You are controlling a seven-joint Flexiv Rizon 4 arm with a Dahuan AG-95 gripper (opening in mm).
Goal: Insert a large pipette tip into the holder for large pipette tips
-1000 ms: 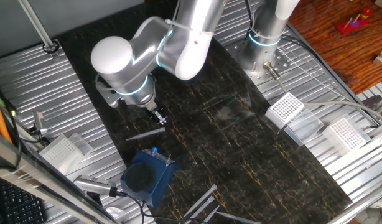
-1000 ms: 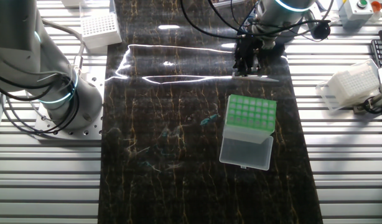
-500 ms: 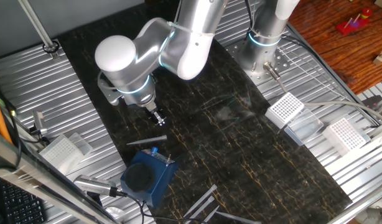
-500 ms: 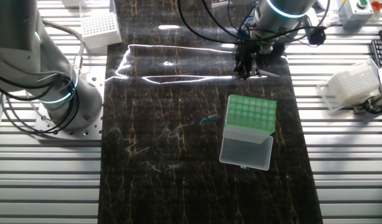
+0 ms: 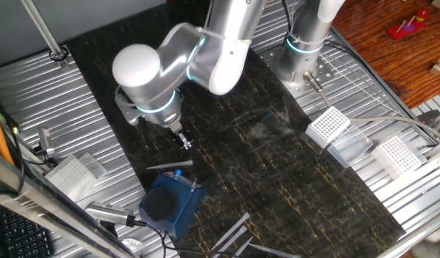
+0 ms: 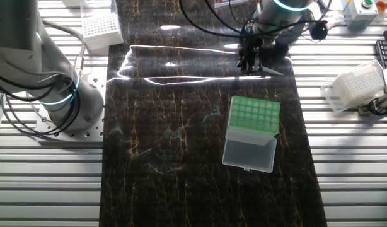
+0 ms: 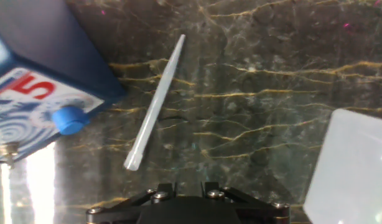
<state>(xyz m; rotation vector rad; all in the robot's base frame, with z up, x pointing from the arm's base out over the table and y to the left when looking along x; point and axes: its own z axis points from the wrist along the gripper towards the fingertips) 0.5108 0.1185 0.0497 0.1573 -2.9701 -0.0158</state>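
Dark marbled tabletop [image 7: 272, 93] — translucent whitish large pipette tip [image 7: 155, 104] lies flat; gripper [image 5: 185, 141] state unclear.

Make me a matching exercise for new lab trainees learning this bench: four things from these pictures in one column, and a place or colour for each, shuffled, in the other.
Things:
1. large pipette tip
2. holder for large pipette tips
3. dark blue block
4. gripper

Descriptions:
A. bright green grid of holes on top
B. lying flat on the dark mat, held by nothing
C. raised above the mat, beside the tip
D. round black top, beside the lying tip

Pairs: 1-B, 2-A, 3-D, 4-C
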